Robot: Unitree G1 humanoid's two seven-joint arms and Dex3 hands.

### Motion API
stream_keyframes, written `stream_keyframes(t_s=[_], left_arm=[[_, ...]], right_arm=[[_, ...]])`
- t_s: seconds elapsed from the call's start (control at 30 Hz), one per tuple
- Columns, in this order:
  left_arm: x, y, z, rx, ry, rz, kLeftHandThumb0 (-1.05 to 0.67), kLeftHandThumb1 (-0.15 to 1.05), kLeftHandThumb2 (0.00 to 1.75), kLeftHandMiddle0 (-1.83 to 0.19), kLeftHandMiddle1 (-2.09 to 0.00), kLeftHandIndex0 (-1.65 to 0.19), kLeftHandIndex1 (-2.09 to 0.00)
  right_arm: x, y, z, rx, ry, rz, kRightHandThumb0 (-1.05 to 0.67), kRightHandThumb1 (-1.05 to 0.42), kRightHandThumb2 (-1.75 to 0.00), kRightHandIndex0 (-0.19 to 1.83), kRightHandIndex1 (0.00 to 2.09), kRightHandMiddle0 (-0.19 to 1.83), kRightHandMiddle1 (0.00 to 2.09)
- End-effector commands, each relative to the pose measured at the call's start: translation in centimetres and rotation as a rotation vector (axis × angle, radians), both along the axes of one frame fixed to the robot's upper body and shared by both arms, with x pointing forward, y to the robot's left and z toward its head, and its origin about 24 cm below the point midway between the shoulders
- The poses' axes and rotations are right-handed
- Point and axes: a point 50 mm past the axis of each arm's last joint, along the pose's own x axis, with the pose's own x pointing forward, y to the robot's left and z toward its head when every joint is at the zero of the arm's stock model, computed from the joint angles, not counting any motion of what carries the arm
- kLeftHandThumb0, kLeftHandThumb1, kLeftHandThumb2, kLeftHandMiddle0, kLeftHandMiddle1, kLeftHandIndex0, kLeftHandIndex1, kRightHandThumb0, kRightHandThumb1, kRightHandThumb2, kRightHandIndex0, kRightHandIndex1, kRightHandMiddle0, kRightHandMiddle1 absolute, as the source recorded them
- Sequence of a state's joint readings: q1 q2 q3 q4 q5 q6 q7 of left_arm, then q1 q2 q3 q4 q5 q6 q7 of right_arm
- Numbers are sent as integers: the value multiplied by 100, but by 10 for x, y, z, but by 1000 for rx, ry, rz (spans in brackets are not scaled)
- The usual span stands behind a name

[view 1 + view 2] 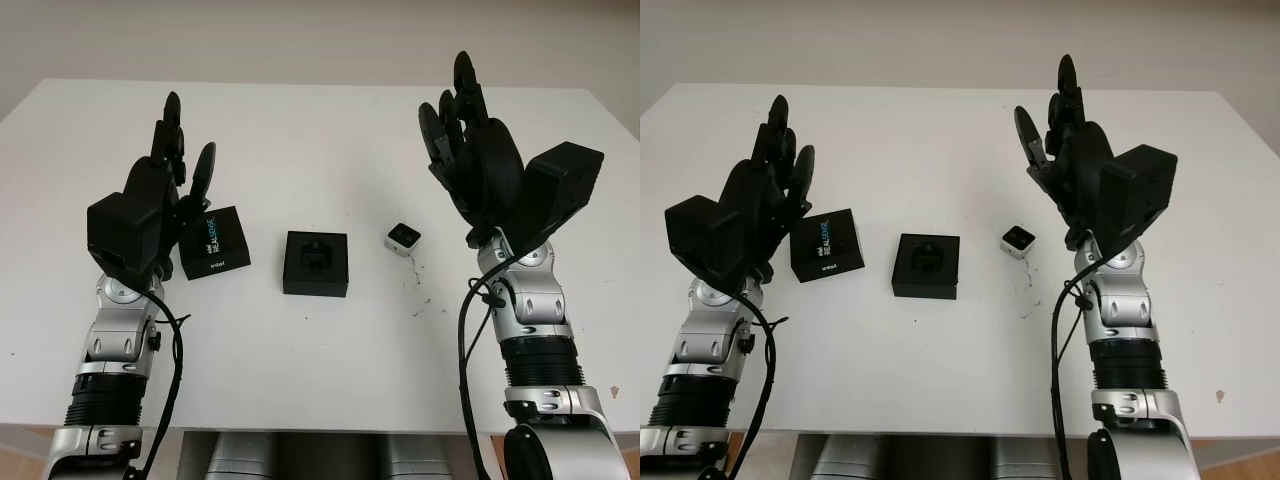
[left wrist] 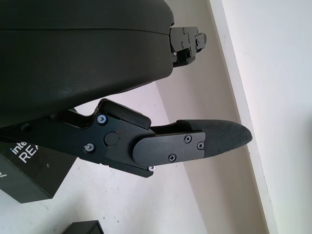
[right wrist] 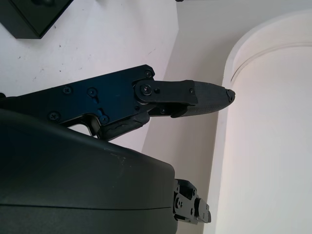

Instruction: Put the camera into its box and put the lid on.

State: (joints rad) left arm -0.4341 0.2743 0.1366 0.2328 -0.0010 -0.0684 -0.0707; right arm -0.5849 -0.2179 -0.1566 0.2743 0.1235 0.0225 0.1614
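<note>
A big white table is sitting in front of the robot w/ three small things in a row near the middle.

The small silver cube camera w/ a dark lens face is lying on the table, to the right of the box, apart from it. Nothing is touching it.

The black square box w/ a shaped hollow inside is sitting in the middle, top open, nothing inside it yet.

The black square lid w/ white and blue letters on it is lying left of the box, a bit tilted, not on the box.

The left black robot hand is hanging over the table on the left side, just beside the lid. Its fingers are reaching out straight, hand wide, holding nothing. In the left wrist view the lid's corner is peeking out under the hand.

The right black robot hand is up over the table on the right side, near the camera but not touching it. It's wide too, fingers straight, holding nothing.

Some tiny dark specks are lying on the table just below the camera.
</note>
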Motion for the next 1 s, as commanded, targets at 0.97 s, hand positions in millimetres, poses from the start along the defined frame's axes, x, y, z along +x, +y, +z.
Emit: stream_keyframes(t_s=[0.97], left_arm=[[-5, 0, -1, -2, 5, 0, -78, 105, 52, 14, -5, 12, -5]], right_arm=[[21, -62, 29, -747, 35, 21, -31, -82, -4, 26, 20, 7, 59]])
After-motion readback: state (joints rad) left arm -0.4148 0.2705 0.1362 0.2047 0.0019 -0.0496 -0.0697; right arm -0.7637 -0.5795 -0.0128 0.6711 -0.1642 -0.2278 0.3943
